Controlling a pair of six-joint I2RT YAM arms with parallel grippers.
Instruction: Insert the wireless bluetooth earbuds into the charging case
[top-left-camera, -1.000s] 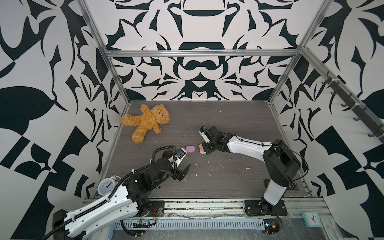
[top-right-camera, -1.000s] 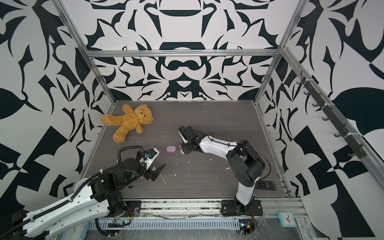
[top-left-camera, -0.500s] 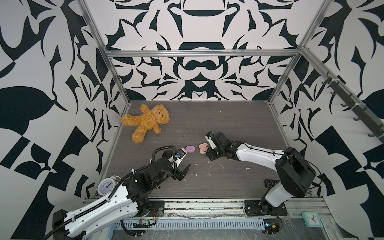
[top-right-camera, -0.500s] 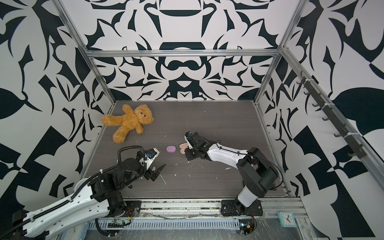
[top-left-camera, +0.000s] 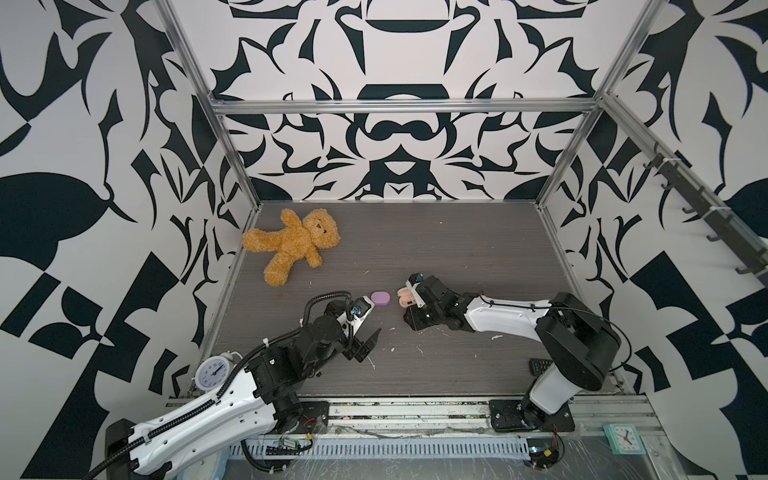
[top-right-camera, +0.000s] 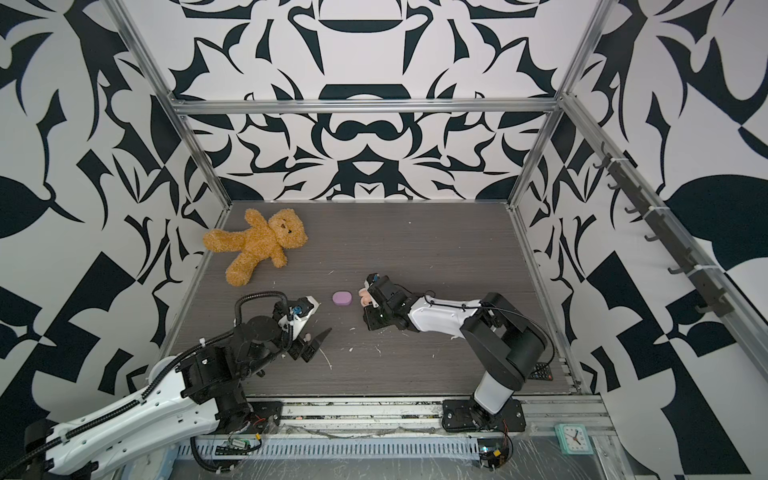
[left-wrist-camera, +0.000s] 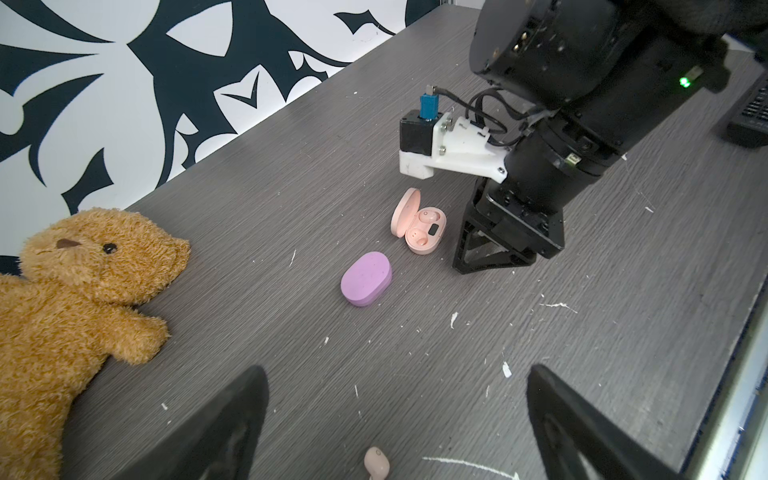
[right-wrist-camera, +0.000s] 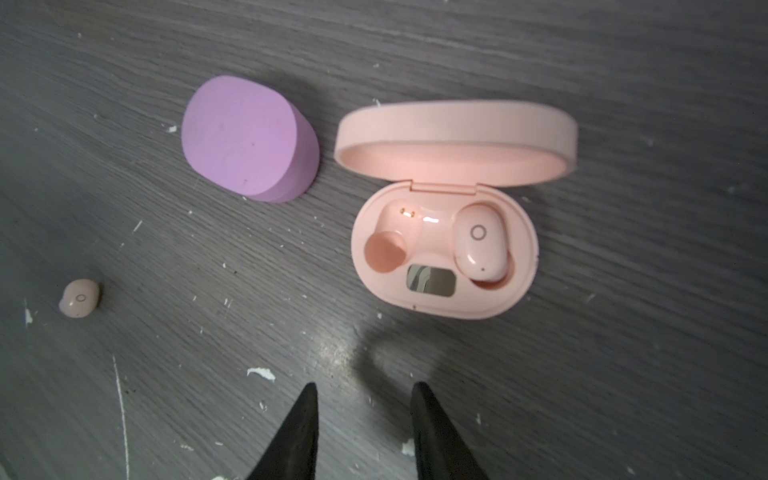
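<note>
The peach charging case (right-wrist-camera: 442, 249) lies open on the table, lid up, with one peach earbud (right-wrist-camera: 482, 245) seated in a socket and the other socket empty. In both top views the case (top-left-camera: 404, 297) (top-right-camera: 365, 297) shows just past the right wrist. A second peach earbud (right-wrist-camera: 79, 298) lies loose on the table, between my left gripper's (left-wrist-camera: 395, 374) wide-open jaws but untouched (left-wrist-camera: 377, 460). My right gripper (right-wrist-camera: 365, 390) is open a little and holds nothing, a short way back from the case. A closed lilac case (left-wrist-camera: 366, 278) (top-left-camera: 380, 297) sits beside the peach one.
A brown teddy bear (top-left-camera: 293, 245) lies at the back left. A white alarm clock (top-left-camera: 214, 372) stands by the left arm, and a black remote (top-left-camera: 540, 365) lies by the right arm's base. White scraps (left-wrist-camera: 454, 320) litter the dark table (top-left-camera: 457, 249).
My right gripper has drawn back from the peach case toward the table's front, and its jaws have parted slightly. The left arm has not moved.
</note>
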